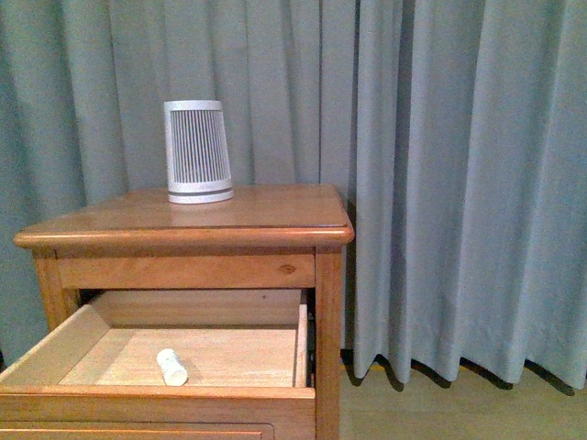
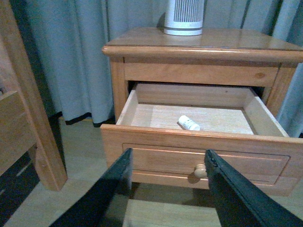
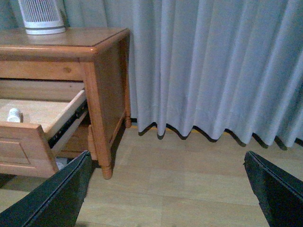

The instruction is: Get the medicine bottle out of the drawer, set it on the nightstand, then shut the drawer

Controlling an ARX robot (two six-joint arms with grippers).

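The nightstand (image 1: 183, 229) (image 2: 203, 47) (image 3: 102, 71) stands in front of a curtain with its upper drawer (image 1: 156, 403) (image 2: 199, 151) (image 3: 28, 142) pulled out. On the drawer's pale floor lies the small white medicine bottle (image 1: 171, 367) (image 2: 189, 123) (image 3: 13, 115), on its side. My left gripper (image 2: 168, 158) is open, low in front of the drawer's face, with the round knob (image 2: 200, 170) between its dark fingers and apart from them. My right gripper (image 3: 168, 158) is open wide over bare floor to the right of the nightstand. Neither arm shows in the front view.
A white ribbed tapered device (image 1: 196, 151) (image 2: 182, 16) (image 3: 41, 16) stands at the back of the nightstand's top. A grey-blue curtain (image 1: 459, 183) hangs behind and to the right. A wooden bed frame (image 2: 23, 118) is to the left. Pale wood floor (image 3: 189, 189) lies right of the nightstand.
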